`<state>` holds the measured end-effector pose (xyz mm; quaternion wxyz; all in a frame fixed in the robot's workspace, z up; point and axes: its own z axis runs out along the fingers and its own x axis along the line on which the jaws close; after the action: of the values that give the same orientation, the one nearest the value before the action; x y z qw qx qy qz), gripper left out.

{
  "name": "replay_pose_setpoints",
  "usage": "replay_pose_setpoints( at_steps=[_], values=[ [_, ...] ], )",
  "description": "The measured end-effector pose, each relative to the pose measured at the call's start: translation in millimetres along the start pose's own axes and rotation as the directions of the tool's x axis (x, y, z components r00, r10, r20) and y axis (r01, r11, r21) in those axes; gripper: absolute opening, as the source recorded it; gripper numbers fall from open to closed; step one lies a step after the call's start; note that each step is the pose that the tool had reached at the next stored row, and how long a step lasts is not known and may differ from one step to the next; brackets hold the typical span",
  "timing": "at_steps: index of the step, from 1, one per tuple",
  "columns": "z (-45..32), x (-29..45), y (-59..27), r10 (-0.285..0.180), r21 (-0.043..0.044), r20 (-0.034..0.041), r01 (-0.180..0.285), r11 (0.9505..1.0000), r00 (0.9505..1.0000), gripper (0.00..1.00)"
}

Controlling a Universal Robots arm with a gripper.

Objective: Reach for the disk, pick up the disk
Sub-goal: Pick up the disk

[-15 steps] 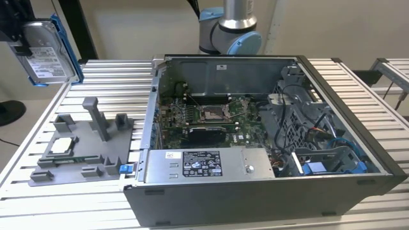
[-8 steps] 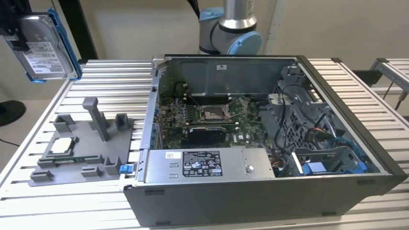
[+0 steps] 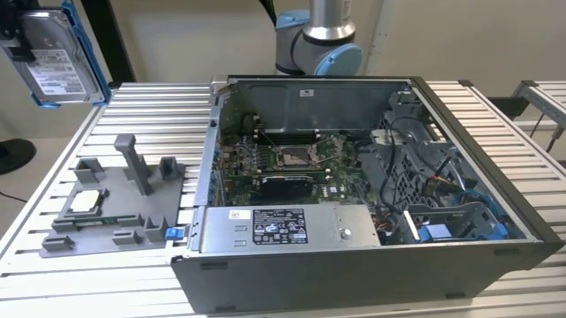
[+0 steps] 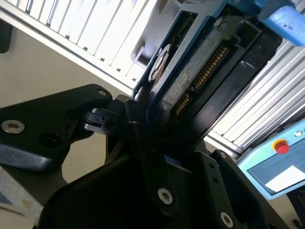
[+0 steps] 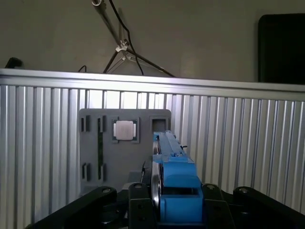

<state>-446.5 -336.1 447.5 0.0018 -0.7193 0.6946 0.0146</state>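
The disk (image 3: 57, 58), a silver-grey drive with a white label and a blue bracket on its edges, hangs high in the air over the table's back corner at the exterior view's left. My gripper (image 3: 12, 33) holds it from the side at the picture's edge. In the second wrist view the black fingers (image 4: 143, 138) are clamped on the disk (image 4: 200, 67), whose connector row and underside show. The first wrist view has the disk (image 5: 174, 171) edge-on, its blue bracket rising out of the gripper (image 5: 167, 207).
A grey fixture plate (image 3: 115, 212) with a small square chip (image 3: 86, 201) lies on the slatted table below; it also shows in the first wrist view (image 5: 124, 162). An open computer case (image 3: 354, 199) with a power supply box (image 3: 283, 228) fills the middle. The arm's base (image 3: 319, 46) stands behind it.
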Motion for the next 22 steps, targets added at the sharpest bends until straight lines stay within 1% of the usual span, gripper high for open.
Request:
replay_pose_setpoints(
  at_steps=[7,11,22],
  values=[
    [-12.0,-0.3,0.2,0.000,0.0000,0.0000,0.000,1.0000,1.0000,0.00],
    [-17.3,-0.4,0.3,0.000,0.0000,0.0000,0.000,1.0000,1.0000,0.00],
    [-17.8,-0.4,-0.9,0.000,-0.0002,-0.0001,0.000,1.0000,1.0000,0.00]
  ],
)
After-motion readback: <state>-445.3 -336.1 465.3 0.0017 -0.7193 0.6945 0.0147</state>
